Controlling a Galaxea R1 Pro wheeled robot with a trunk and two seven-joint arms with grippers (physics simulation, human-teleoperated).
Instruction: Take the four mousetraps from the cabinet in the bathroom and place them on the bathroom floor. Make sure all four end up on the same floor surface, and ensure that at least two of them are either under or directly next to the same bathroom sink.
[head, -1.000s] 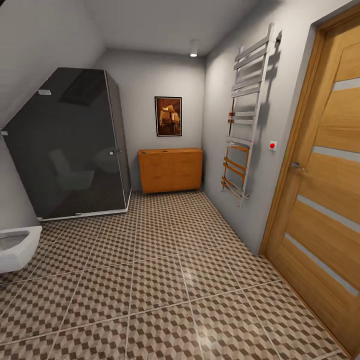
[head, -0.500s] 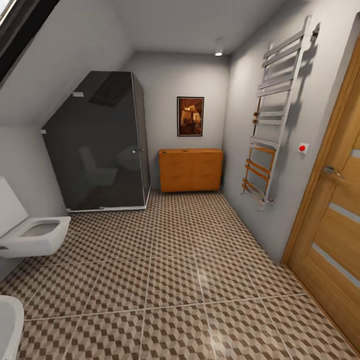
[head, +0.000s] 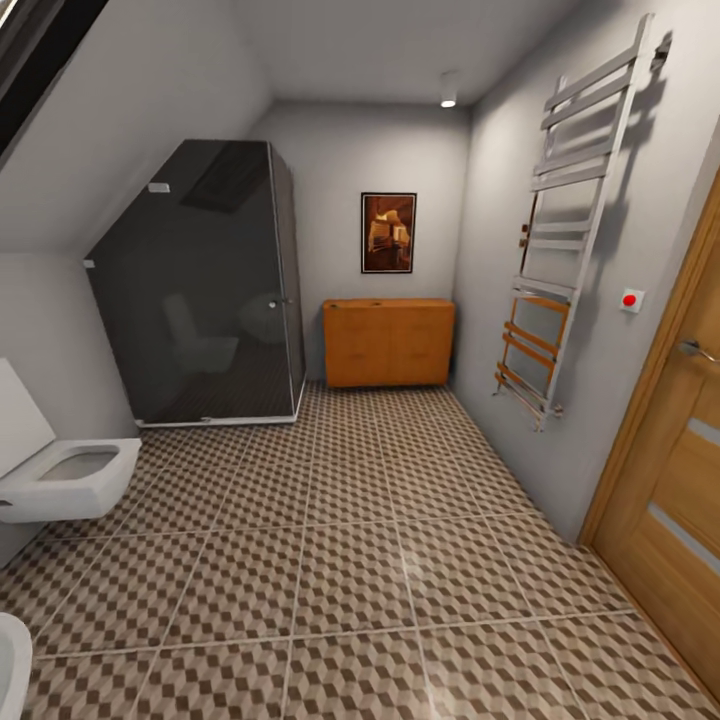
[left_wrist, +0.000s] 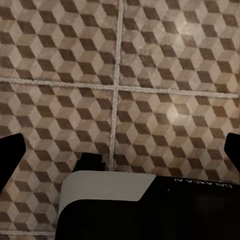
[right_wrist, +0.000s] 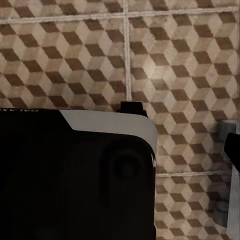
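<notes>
The bathroom floor (head: 360, 560) of brown, beige and white cube-pattern tiles stretches ahead. An orange wooden cabinet (head: 388, 342) stands against the far wall with its fronts shut. The mousetraps show as small dark shapes on top of the cabinet. A white rounded rim (head: 10, 655) pokes in at the lower left corner, and I cannot tell whether it is the sink. In the left wrist view my left gripper (left_wrist: 120, 152) hangs open over the tiles, its black fingertips (left_wrist: 11, 152) far apart. In the right wrist view one black fingertip (right_wrist: 233, 150) sits at the frame edge above the tiles, the other hidden behind my dark body (right_wrist: 75, 175).
A dark glass shower cubicle (head: 200, 290) fills the far left corner. A white wall-hung toilet (head: 70, 480) juts out at the left. A chrome towel radiator (head: 560, 250) and a wooden door (head: 680, 470) line the right wall. A framed picture (head: 388, 232) hangs above the cabinet.
The whole view has swung left and shifted forward: the door slid toward the right edge, the toilet came further into view at the left, and the cabinet moved toward the centre. Nothing in the room moved.
</notes>
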